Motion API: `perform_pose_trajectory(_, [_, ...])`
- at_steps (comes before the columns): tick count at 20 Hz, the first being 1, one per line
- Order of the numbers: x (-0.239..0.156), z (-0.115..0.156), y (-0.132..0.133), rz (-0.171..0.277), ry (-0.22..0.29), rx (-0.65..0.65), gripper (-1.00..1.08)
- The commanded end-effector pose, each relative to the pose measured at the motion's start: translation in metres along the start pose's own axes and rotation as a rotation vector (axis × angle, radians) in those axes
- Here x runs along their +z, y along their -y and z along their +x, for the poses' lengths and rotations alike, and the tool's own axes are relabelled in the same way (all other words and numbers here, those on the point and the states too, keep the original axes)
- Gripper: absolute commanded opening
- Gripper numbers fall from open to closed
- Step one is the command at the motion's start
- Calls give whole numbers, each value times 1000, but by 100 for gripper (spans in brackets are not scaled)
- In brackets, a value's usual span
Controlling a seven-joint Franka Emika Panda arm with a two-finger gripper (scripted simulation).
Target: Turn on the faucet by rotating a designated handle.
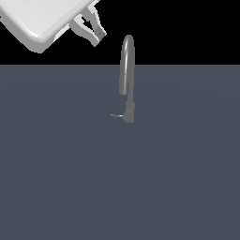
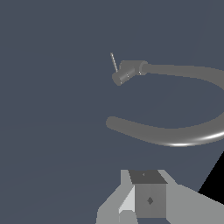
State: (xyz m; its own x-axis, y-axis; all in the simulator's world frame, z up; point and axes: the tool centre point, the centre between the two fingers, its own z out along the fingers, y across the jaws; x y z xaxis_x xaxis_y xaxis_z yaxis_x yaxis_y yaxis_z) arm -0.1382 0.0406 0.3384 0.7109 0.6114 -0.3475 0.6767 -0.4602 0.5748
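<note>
The white, angular two-fingered gripper (image 1: 96, 29) hangs in the upper part of the exterior view's left, high above the floor and holding nothing. Its fingers (image 1: 100, 33) are closed, tips together, with only a small gap showing between them further back in the exterior view; in the wrist view only one grey blocky pad (image 2: 150, 199) is clear, so the gap cannot be judged there. Behind the fingers, the broad white slab of the robot arm (image 1: 42, 21) runs off the top left corner.

To the exterior view's right of the gripper and lower, well apart from it, stands the slim grey metallic faucet (image 1: 127, 79). Its tall, narrow gooseneck spout rises from a short, thicker cylindrical base, arches over at the top and comes back down on the left side, ending partway above the base. From that base the tiny thin grey lever handle (image 1: 116, 115) juts out sideways towards the exterior view's left, roughly level and just above the floor. In the wrist view the same handle (image 2: 113, 61) shows as a fine pale rod off the stubby base.

The flat dark blue-grey floor (image 1: 120, 187) spreads bare around the faucet on every side, meeting a black backdrop at a straight far edge behind the spout.
</note>
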Motion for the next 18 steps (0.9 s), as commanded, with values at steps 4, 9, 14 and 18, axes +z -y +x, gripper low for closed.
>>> perform_pose_trajectory(4, [15,19,6,-105,7,-108,-100])
perform_pose_trajectory(9, [27,35,11,-191,13,-195,-100])
perform_pose_trajectory(14, [40,48,16,-272,19,-275,-100])
perform_pose_trajectory(18, [50,58,20,-334,24,-336,-100])
